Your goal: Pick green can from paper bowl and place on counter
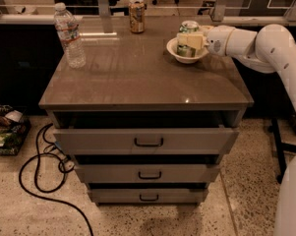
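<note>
Green can (189,26) sits in paper bowl (186,59) near back-right corner of surface (137,77). Gripper (190,41) is at the can; can't tell if it's gripping. Lift and placing are both left.

Counter (137,77) — glossy, smooth grey-brown top. Paper bowl (187,59), counter's far right — matt white. Green can (189,26) there: shiny metal top. Gripper (190,42), same corner: smooth pale plastic shell.

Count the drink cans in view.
2: the green can in the paper bowl, with the gripper at it; the orange-tan can at the back edge of the counter.
</note>
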Tool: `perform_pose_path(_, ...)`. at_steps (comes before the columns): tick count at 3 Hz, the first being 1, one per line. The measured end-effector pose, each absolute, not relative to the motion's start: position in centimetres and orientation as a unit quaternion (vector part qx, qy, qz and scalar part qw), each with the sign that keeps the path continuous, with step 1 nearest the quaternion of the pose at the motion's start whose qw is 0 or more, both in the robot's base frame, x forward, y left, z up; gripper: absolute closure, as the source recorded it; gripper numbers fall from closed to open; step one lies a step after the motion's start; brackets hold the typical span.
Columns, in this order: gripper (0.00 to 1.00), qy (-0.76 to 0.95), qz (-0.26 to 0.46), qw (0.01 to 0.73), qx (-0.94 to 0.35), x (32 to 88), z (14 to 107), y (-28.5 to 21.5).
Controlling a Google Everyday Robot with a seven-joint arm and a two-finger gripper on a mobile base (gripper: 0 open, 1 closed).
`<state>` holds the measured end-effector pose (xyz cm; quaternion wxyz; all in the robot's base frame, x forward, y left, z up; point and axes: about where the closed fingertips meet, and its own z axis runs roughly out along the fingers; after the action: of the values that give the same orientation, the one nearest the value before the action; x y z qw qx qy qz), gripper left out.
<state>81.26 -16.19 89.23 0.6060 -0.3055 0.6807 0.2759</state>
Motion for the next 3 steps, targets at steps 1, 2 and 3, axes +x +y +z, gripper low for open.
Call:
perform_pose_path(1,1.0,0.682,0.274,0.605,-0.307,81.4,89.7,-16.0)
perform_pose_path(2,1.0,0.684,0.26,0.607,-0.309,81.6,92.5,-16.3)
perform_pose_path(3,1.0,0.681,0.251,0.612,-0.313,81.6,95.7,-16.2)
